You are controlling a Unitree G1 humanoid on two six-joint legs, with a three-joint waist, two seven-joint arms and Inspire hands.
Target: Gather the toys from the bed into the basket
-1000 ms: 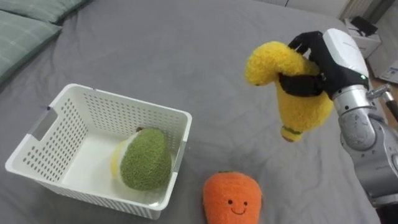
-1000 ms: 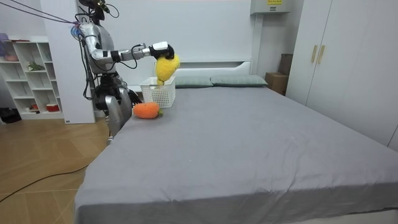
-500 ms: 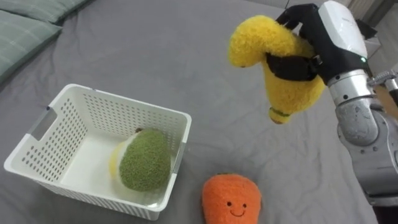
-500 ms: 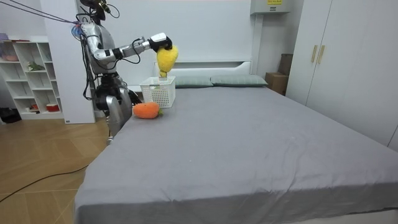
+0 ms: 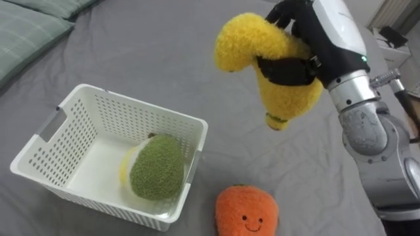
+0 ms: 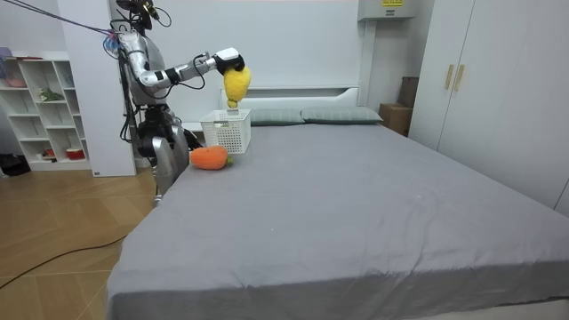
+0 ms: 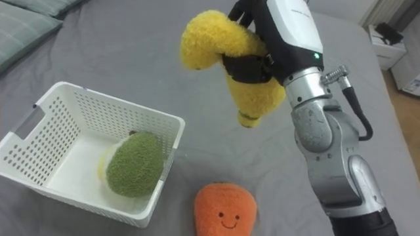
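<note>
My right hand (image 5: 308,39) (image 7: 262,36) (image 6: 228,62) is shut on a yellow plush banana (image 5: 266,69) (image 7: 230,62) (image 6: 235,85), held high in the air above the bed, just right of the basket's far corner. A white slatted basket (image 5: 65,147) (image 7: 49,121) (image 6: 226,133) sits on the grey bed (image 5: 151,59) at the left, with a green plush toy (image 5: 156,175) (image 7: 133,173) lying inside its near right corner. An orange plush carrot with a smiling face (image 5: 247,212) (image 7: 225,211) (image 6: 209,157) lies on the sheet right of the basket, near me.
Grey-green pillows (image 5: 29,23) (image 6: 307,115) lie at the head of the bed, far left. In the room view I stand at the bed's corner; a white shelf unit (image 6: 40,107) is behind me and wardrobes (image 6: 498,89) line the room view's right.
My right hand has lifted the yellow banana higher and carried it left toward the basket. The basket, green toy and carrot stay in place.
</note>
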